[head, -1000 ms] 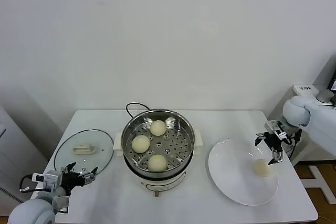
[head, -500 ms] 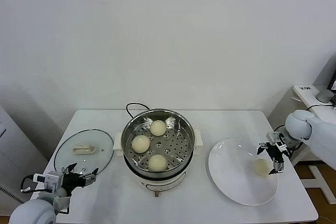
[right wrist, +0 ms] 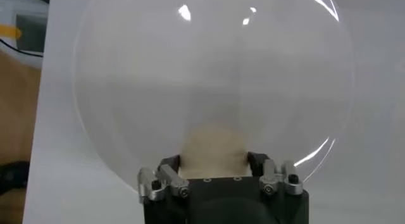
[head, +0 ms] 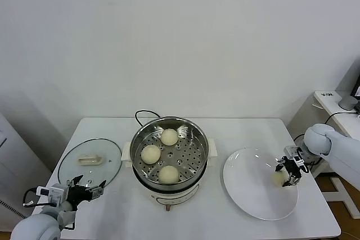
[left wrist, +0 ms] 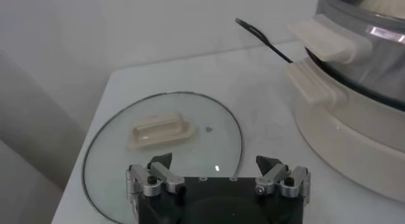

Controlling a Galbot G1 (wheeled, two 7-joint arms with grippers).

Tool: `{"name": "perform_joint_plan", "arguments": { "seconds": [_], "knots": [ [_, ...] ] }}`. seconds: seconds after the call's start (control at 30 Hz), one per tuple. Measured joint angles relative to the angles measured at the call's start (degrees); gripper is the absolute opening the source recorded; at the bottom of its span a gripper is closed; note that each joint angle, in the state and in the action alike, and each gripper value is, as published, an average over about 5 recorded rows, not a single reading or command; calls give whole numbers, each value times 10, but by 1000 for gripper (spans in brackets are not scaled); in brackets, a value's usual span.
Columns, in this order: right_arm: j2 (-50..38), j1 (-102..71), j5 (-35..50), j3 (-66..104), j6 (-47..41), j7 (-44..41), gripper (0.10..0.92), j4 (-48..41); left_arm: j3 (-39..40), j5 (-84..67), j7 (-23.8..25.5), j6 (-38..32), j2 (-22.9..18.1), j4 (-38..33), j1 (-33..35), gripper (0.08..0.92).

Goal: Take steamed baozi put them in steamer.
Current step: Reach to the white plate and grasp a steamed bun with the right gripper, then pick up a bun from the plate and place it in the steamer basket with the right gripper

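White wall rises behind a white table [head: 236, 133], and everything in play sits on that table. At its middle stands the steamer [head: 169, 153], a shiny steel pot on a white base with cream side handles, its black cord [head: 142, 114] trailing toward the table's far edge. Three steamed baozi [head: 151, 153] already lie on the perforated floor inside, apart from one another: one toward the far side, one toward the robot's left, one nearest the front edge.

Toward the right edge of the table lies a flat white plate [head: 247, 186]. The fourth bun [right wrist: 214, 149] rests on the plate's right part, and the right gripper [head: 287, 171] is down on it. In the right wrist view its dark fingers [right wrist: 169, 163] stand on either side of the bun, closing in on the dough, but the bun is not yet held between them while it sits on the plate.

Near the left edge lies a round glass lid [left wrist: 183, 140] with a cream handle [left wrist: 157, 130], flat on the table beside the steamer's base. The left gripper [head: 85, 188] hangs at the table's front left corner, just in front of the lid's rim, with its fingers [left wrist: 159, 174] spread wide and holding nothing.
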Motion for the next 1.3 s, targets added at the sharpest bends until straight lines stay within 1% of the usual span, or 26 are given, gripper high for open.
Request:
{"name": "perform_joint_plan", "arguments": {
  "seconds": [0.07,0.13,0.23,0.43,0.73,1.03,1.3],
  "knots": [
    [-1,-1,1,1,-1,-2,416,1,-1,0,0,0,0,0,0,823],
    [-2,0,4,2,-3,-6,386,3,-2,0,0,0,1,0,0,823],
    [-6,5,14,-3,-8,-12,375,8,-2,0,0,1,1,0,0,823],
    [-18,64,61,-51,-30,-31,373,30,-2,1,-2,3,1,0,-1,823],
    [-3,252,183,-207,-85,-43,380,77,-6,4,-4,8,-4,-8,0,823],
    [63,424,305,-344,-148,-33,399,109,-7,7,-4,8,-7,-12,2,823],
    [138,506,397,-402,-204,-2,405,132,-6,7,-4,7,-7,-12,0,823]
  ]
}}
